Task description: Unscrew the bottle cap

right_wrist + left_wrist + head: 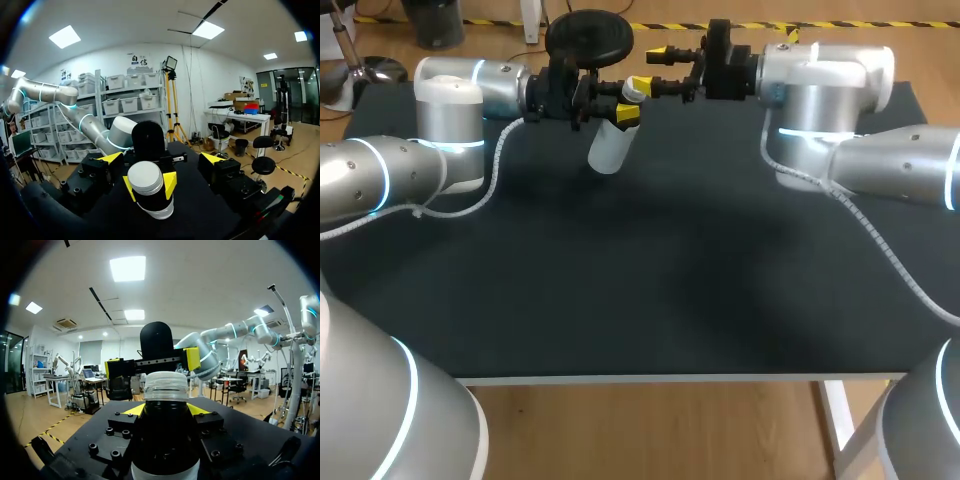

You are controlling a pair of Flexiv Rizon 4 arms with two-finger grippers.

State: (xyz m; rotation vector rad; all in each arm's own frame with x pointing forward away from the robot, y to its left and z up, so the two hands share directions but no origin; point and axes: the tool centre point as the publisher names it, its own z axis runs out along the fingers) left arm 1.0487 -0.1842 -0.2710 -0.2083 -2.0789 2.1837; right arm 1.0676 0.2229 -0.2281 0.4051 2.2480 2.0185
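1. One black table (650, 320) lies nearest, and two grey arms come in over it: the left arm (440, 110) from the left side and the right arm (830, 100) from the right.
2. Over the table's far part is the one bottle (610, 148), white and tilted, with its base toward the near side and its neck toward the right arm.
3. The left gripper (623, 108) is clamped on the bottle just below the neck, one yellow tip on each side.
4. One ribbed pale cap (165, 385) sits on the neck.
5. Farthest, the right gripper (652, 68) faces the cap with its two yellow tips spread apart, touching neither cap nor bottle.
6. Any print on the bottle is too small to read.
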